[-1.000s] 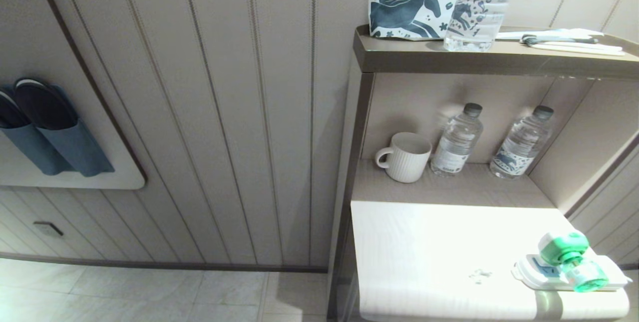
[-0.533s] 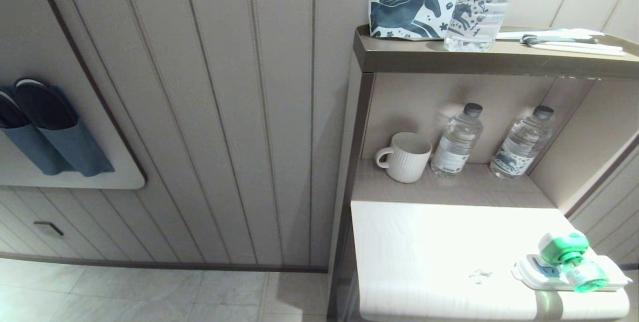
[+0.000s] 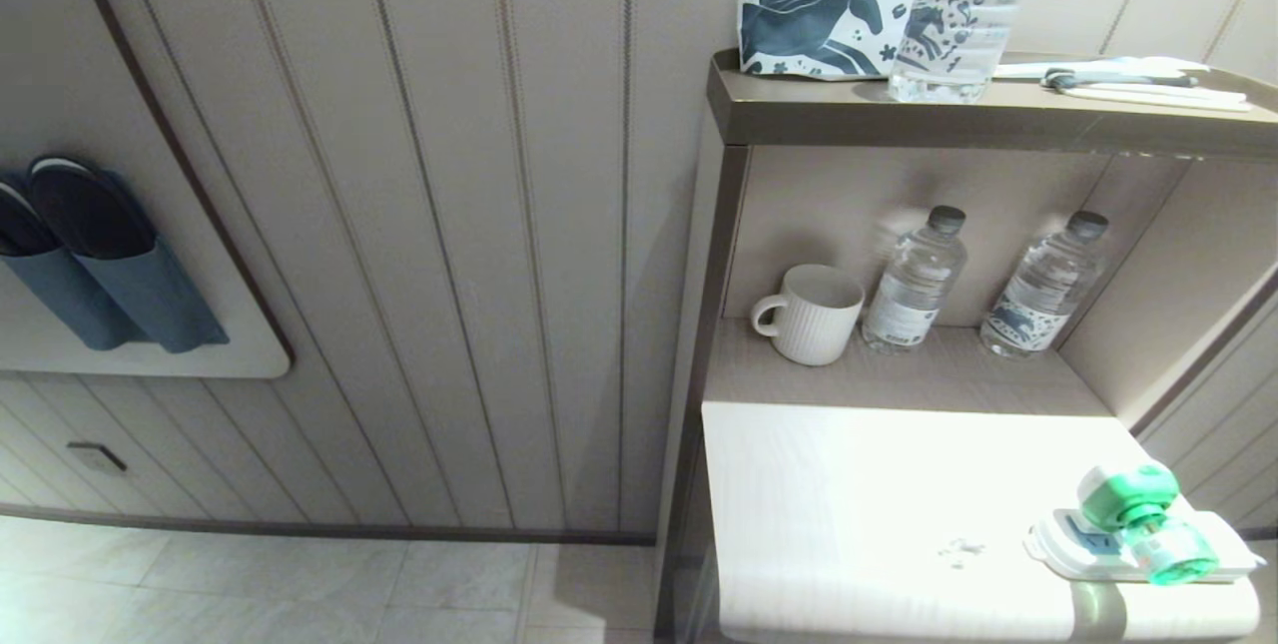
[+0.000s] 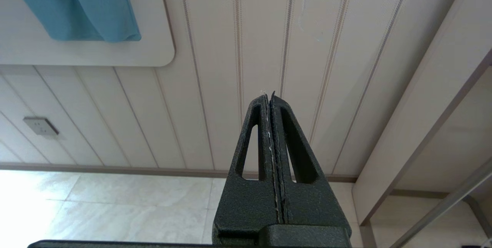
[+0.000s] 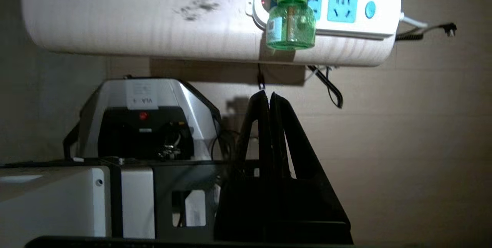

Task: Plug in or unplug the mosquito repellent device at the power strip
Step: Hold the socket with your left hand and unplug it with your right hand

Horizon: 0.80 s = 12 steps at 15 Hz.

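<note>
**Operator:** I've got the mosquito repellent device (image 3: 1138,514) seated in the end socket of the power strip (image 3: 1218,556), near the front right corner of the pale counter (image 3: 859,504). So for me this reads as an unplug.

**Spotter:** Where are your arms?

**Operator:** Neither shows in the head view. From its wrist camera, the right gripper (image 5: 268,96) sits below the counter's front edge, well apart from the device (image 5: 291,13), jaws pressed together on nothing. The left gripper (image 4: 269,98) faces the ribbed wall panel (image 4: 238,48), jaws closed too, empty and parked.

**Spotter:** How would you take it?

**Operator:** I'd open the right jaws first, come level with the green head, not the bottle. That translucent green bottle looks smooth and rounded, likely to slip or twist. Then pull straight out along the pins; the strip is light, glossy plastic on a smooth top, so I expect it to lift or slide.

**Spotter:** Anything nearby?

**Operator:** The strip's white cord (image 5: 413,22) trails off its far end.
</note>
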Motion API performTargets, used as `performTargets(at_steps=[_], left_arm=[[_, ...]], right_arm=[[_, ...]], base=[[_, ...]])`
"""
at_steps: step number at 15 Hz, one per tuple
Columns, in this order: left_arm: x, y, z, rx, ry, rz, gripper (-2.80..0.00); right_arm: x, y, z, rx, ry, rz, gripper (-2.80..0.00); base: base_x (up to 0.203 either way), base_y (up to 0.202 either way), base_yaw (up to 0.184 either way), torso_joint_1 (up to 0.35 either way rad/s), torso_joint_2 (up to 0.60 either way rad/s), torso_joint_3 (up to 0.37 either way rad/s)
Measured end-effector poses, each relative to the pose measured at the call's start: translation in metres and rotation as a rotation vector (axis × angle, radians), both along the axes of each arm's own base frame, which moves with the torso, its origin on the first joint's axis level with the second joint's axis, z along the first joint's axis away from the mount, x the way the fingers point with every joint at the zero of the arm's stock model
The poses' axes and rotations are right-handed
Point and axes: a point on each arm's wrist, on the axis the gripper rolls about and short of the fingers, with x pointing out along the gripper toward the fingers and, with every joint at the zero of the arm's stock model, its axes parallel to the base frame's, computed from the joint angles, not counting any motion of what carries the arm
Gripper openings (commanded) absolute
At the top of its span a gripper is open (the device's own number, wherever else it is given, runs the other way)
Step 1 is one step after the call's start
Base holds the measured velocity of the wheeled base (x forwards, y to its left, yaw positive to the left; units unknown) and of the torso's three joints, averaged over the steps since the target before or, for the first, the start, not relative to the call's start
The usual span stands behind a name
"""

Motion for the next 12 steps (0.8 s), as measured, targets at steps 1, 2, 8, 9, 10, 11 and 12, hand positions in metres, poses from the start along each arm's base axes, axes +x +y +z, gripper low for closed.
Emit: performTargets(at_steps=[1, 2, 8, 9, 10, 11, 12], left_arm=[[0.000, 0.000, 0.000, 0.000, 0.000, 0.000, -2.80], [0.000, 0.000, 0.000, 0.000, 0.000, 0.000, -2.80], [0.000, 0.000, 0.000, 0.000, 0.000, 0.000, -2.80], [0.000, 0.000, 0.000, 0.000, 0.000, 0.000, -2.80], [0.000, 0.000, 0.000, 0.000, 0.000, 0.000, -2.80], [0.000, 0.000, 0.000, 0.000, 0.000, 0.000, -2.80], [0.000, 0.000, 0.000, 0.000, 0.000, 0.000, -2.80]], right_arm=[[0.007, -0.001, -0.004, -0.017, 0.036, -0.018, -2.80], [0.015, -0.001, -0.006, -0.033, 0.061, -0.034, -2.80], [0.056, -0.007, -0.014, -0.076, 0.091, -0.097, 0.00], [0.060, -0.008, -0.017, -0.078, 0.101, -0.103, 0.00], [0.064, -0.010, -0.020, -0.081, 0.121, -0.123, 0.00], [0.068, -0.014, -0.025, -0.082, 0.147, -0.150, 0.00], [0.073, -0.018, -0.030, -0.082, 0.165, -0.184, 0.00]], base=[[0.000, 0.000, 0.000, 0.000, 0.00, 0.000], [0.000, 0.000, 0.000, 0.000, 0.00, 0.000], [0.000, 0.000, 0.000, 0.000, 0.00, 0.000], [0.000, 0.000, 0.000, 0.000, 0.00, 0.000], [0.000, 0.000, 0.000, 0.000, 0.00, 0.000], [0.000, 0.000, 0.000, 0.000, 0.00, 0.000], [0.000, 0.000, 0.000, 0.000, 0.00, 0.000]])
